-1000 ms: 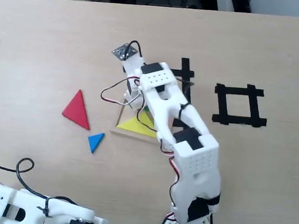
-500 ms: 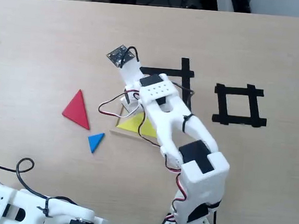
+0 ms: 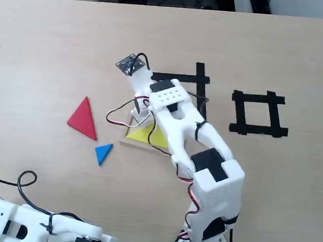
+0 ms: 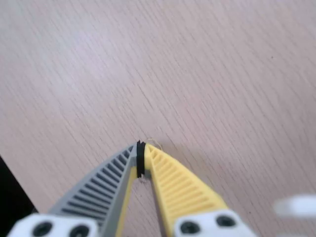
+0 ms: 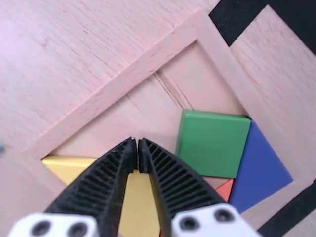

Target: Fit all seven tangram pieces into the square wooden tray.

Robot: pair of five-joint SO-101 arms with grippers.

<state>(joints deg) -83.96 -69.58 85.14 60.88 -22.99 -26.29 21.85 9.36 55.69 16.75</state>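
Note:
The square wooden tray [image 5: 123, 79] holds a green square [image 5: 212, 143], a blue piece [image 5: 264, 170], a yellow triangle [image 5: 69, 165] and a sliver of an orange piece [image 5: 224, 188]. My right gripper [image 5: 137, 147] is shut with nothing in it, hovering over the tray's bare floor beside the yellow triangle. In the high view the right arm [image 3: 178, 122] covers most of the tray [image 3: 142, 145]; the yellow triangle [image 3: 143, 135] peeks out. A red triangle [image 3: 83, 117] and a small blue triangle [image 3: 103, 152] lie on the table left of the tray. My left gripper [image 4: 141, 159] is shut above bare tabletop.
Black tape outlines mark the table right of the tray, one square [image 3: 259, 114] and a partly covered one [image 3: 199, 79]. Part of the left arm sits at the near left corner. The table edge [image 4: 12, 182] lies close to the left gripper.
The right arm's wrist swung a little to the left and toward the near side over the tray. The loose triangles and the left arm stayed put.

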